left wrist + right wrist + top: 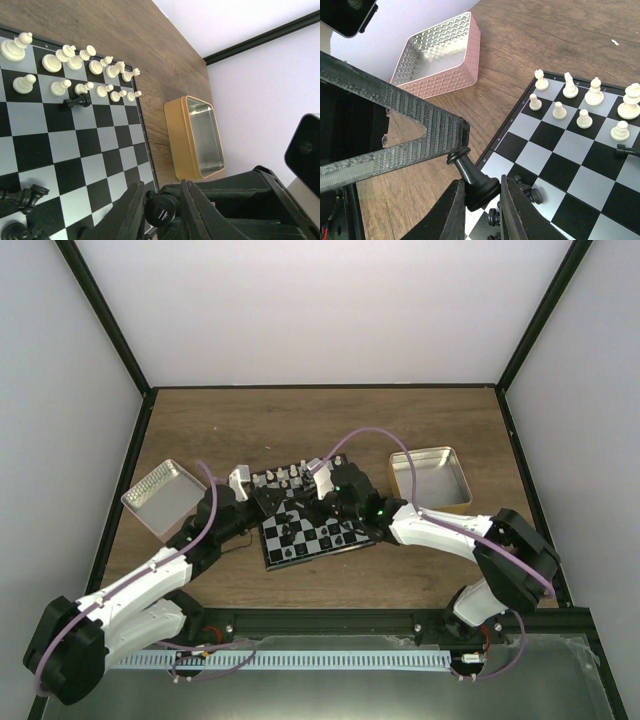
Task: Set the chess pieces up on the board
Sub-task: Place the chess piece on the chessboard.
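In from the side edge of the small square chessboard with black and grey-white checks and a black border, nearer its middle than its black-piece end: one tiny black chess piece, up off the squares and clamped by its fat round base in the right gripper. Leaning pretty hard, long axis on a diagonal in the right wrist view, base low and right between the two fingers, skinny neck and little collared head aimed up and left, away from the board and roughly toward the rectangular metal tin with pinkish walls and an embossed silvery inside. Glossy, smooth, wide at the foot and tapering fast; too small to call the type for sure. Head end parked right against a ribbed dark fingertip of the left gripper. From the left wrist view, just a round black blob sitting snug between both of those fingers. Honestly can't tell whether properly pinched on that side or only flanked. Elsewhere on the board: other black pieces bunched at one end, some tipped over, and a lone toppled black piece lying flat just beside the cream pieces lined up in two rows at the opposite end. Off past the board's right edge, a gold-sided rectangular tin on the brown wooden tabletop.
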Available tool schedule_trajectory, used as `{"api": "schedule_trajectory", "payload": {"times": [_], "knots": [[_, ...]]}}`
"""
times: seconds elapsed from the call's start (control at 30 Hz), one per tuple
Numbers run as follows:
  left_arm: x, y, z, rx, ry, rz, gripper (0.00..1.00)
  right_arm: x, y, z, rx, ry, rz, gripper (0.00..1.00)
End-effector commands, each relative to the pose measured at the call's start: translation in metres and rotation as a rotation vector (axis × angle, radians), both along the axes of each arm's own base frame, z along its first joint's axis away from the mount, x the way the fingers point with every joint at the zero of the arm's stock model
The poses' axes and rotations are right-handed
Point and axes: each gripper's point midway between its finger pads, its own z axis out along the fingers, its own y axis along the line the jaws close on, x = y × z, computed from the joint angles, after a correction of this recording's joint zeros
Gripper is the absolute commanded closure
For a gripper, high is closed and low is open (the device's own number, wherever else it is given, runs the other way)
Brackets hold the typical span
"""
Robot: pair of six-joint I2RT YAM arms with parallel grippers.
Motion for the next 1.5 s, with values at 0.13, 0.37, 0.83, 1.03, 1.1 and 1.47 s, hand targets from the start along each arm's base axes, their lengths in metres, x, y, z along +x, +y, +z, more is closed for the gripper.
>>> {"api": "schedule_trajectory", "payload": {"times": [0.13,0.37,0.83,1.03,1.1,1.47], "knots": [[-0.002,-0.004,0.002,-0.001,-0.032,-0.037,0.87,-0.003,0.001,0.013,0.028,-0.027,0.009,0.82],[0.004,0.009,-0.003,0.219,-0.078,-0.036,0.88,0.019,-0.026,-0.005,-0.072,-0.013,-0.186,0.59],[-0.001,0.000,0.003,0.562,-0.172,-0.129,0.88,0.065,-0.127,-0.026,-0.170,0.126,-0.677,0.49],[-0.013,-0.022,0.001,0.691,-0.198,-0.112,0.88,0.070,-0.141,-0.029,-0.148,0.163,-0.731,0.48],[-0.016,-0.026,-0.002,0.729,-0.203,-0.099,0.88,0.071,-0.144,-0.030,-0.141,0.169,-0.739,0.48],[-0.046,-0.055,-0.032,0.843,-0.195,-0.109,0.88,0.070,-0.148,-0.033,-0.132,0.179,-0.748,0.47]]}}
